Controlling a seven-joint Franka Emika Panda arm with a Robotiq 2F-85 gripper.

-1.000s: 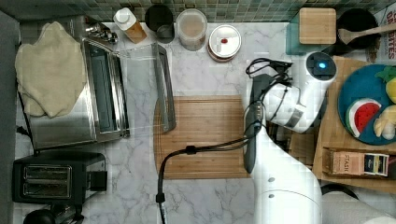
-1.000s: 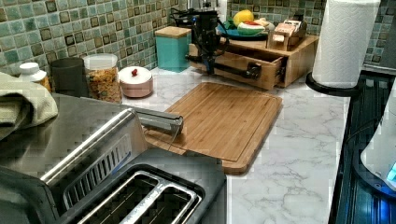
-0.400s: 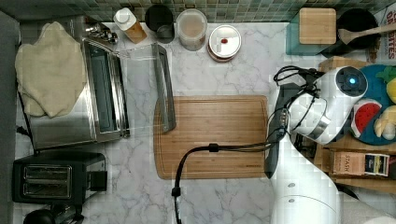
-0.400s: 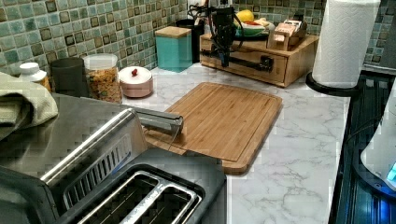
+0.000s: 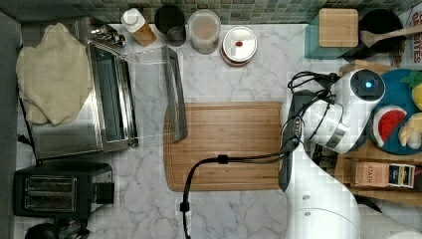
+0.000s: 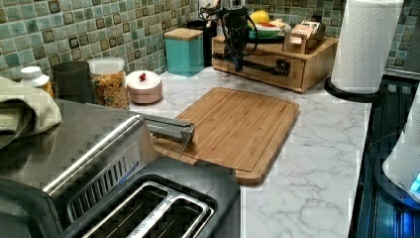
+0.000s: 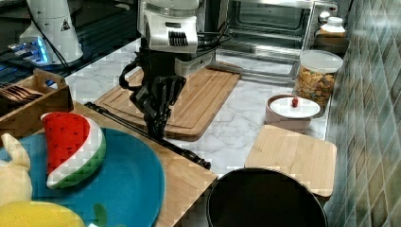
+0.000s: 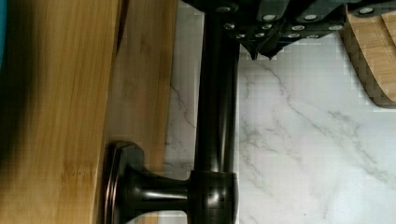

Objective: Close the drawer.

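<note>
A white marble bench (image 6: 317, 134) runs under a green tiled wall. Going left to right in the left view: a toaster oven (image 6: 74, 148), a cutting board (image 6: 237, 126), then the wooden box holding the drawer (image 6: 260, 67), which looks pushed in flush or nearly so. The gripper (image 6: 236, 54) hangs just in front of the drawer's dark bar handle (image 8: 217, 107). The jaws seem brought together rather than spread, though the wrist view leaves that uncertain. To finish well, I would press squarely on the handle's middle, straight toward the box, so the drawer does not skew, and ease off once the front meets the frame.
</note>
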